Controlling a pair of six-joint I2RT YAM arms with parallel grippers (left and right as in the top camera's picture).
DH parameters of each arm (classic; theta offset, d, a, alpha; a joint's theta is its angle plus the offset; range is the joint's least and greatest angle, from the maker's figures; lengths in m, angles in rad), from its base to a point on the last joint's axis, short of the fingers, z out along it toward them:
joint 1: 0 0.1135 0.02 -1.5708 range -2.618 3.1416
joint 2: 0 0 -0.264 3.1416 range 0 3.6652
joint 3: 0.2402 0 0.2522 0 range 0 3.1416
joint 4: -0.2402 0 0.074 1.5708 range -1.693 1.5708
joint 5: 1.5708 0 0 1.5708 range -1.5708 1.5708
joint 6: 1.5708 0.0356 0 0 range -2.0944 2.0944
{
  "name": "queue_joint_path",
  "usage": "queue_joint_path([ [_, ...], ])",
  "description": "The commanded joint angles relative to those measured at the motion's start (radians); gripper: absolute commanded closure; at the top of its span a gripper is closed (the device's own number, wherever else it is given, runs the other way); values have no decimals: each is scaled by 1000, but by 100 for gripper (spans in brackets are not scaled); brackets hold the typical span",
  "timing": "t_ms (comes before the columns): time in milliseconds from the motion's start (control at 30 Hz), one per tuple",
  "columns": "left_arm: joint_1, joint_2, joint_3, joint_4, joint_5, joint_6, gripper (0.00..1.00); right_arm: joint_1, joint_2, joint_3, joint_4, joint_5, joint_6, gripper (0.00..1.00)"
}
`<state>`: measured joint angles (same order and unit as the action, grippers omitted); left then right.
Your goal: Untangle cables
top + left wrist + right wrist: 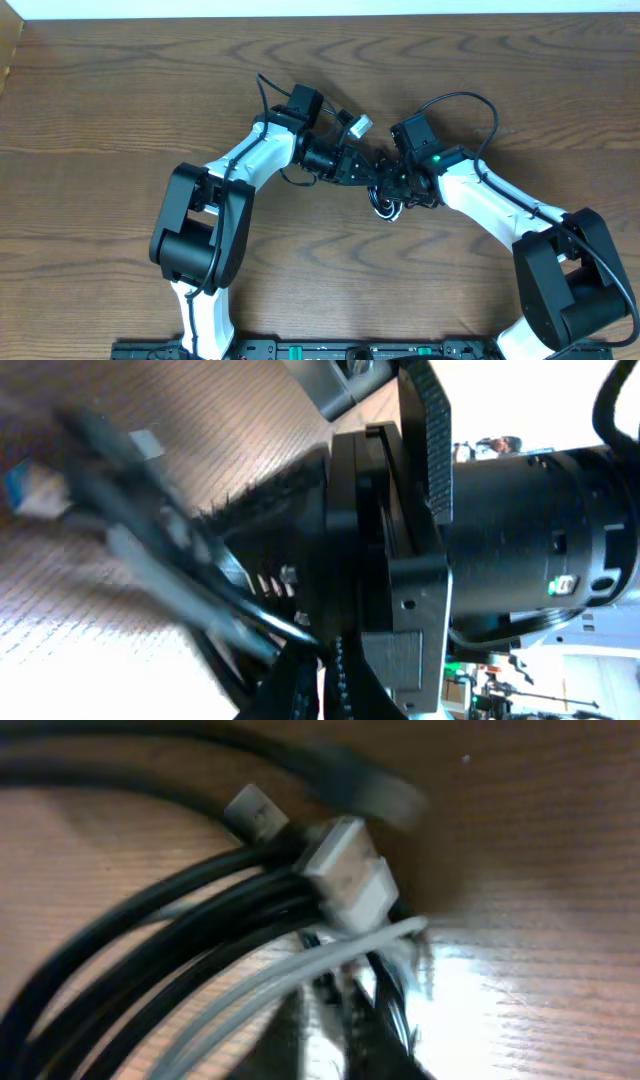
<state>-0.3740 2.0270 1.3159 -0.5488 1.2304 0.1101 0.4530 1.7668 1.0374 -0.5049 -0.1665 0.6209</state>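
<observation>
The wooden table (230, 430) fills the upper left of the frame. Blurred cables (160, 560), dark and pale grey, run diagonally from the left edge to the lower centre. A black cylindrical housing (520, 530) with a green indicator (556, 586) occupies the right half.

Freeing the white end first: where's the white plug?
Overhead, the white plug shows at the near edge of the cable loop, below the grippers.

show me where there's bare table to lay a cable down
Bare: the far strip of table beyond both arms, the wood outside the left arm, the bay between it and the right arm. Crowded: centre, over the cables.
</observation>
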Motion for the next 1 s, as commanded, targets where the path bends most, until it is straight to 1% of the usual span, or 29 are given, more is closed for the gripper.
queue_joint_path([
  [0,-2,2,-7,-3,59,36,92,0,8,-2,16,10,3,68],
  [67,-2,2,-7,-4,17,35,92,-6,8,-2,35,8,1,56],
  [133,-2,2,-7,-5,-39,35,93,-22,8,0,62,-54,-58,46],
  [200,-2,2,-7,-7,-72,35,92,-51,6,6,74,-167,-142,41],
  [267,-2,2,-7,-6,-72,36,92,-87,6,10,75,-278,-212,36],
  [333,-2,2,-7,-6,-73,37,93,-123,6,10,66,-346,-267,34],
  [400,-2,2,-8,-7,-73,67,92,-160,6,10,51,-377,-308,32],
  [500,-2,2,-8,-7,-89,119,92,-215,6,9,39,-386,-312,29],
  [533,-3,2,-8,-7,-117,119,92,-230,6,9,39,-393,-311,28],
  [567,-3,2,-8,-7,-202,117,92,-253,6,9,37,-394,-285,28],
  [667,-3,2,-8,-10,-351,97,92,-267,6,9,38,-394,-251,30],
  [800,-3,2,-8,-10,-409,95,92,-254,6,9,42,-393,-251,30],
  [833,-3,2,-8,-10,-413,95,91,-251,6,9,41,-393,-252,30],
  [867,-3,2,-8,-10,-414,95,85,-249,6,9,41,-393,-252,30],
  [900,-3,2,-8,-10,-418,95,75,-249,6,9,41,-393,-252,30],
  [933,-3,2,-8,-10,-433,94,71,-249,6,9,41,-393,-252,30],
  [967,-2,2,-8,-8,-451,94,60,-249,6,9,42,-392,-251,30],
])
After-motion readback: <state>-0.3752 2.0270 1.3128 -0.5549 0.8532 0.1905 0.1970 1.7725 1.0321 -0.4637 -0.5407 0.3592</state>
